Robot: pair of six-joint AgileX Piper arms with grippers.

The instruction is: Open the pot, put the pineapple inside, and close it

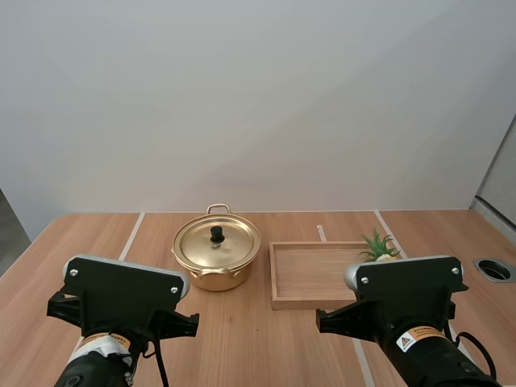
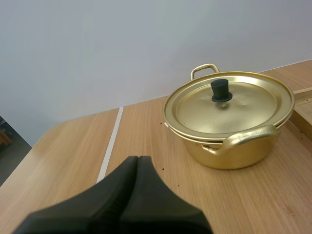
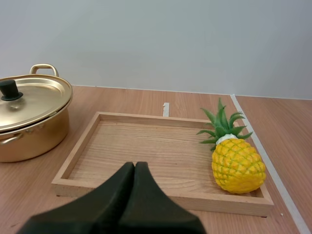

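Note:
A golden pot (image 1: 216, 262) (image 2: 234, 141) (image 3: 27, 129) stands mid-table with its lid (image 1: 217, 242) (image 2: 228, 105) (image 3: 29, 100) on, a black knob (image 1: 217, 235) (image 2: 221, 90) (image 3: 9, 90) on top. A yellow pineapple (image 3: 238, 163) with green leaves (image 1: 379, 244) lies in the right end of the wooden tray (image 1: 310, 274) (image 3: 146, 146). My left gripper (image 2: 138, 159) is shut, held back from the pot on the near side. My right gripper (image 3: 135, 165) is shut too, in front of the tray's near rim. Nothing is between either pair of fingers.
The tray sits just right of the pot. White tape lines (image 1: 131, 235) (image 2: 111, 144) run across the wooden tabletop. A round cable hole (image 1: 493, 268) is set in the table at the far right.

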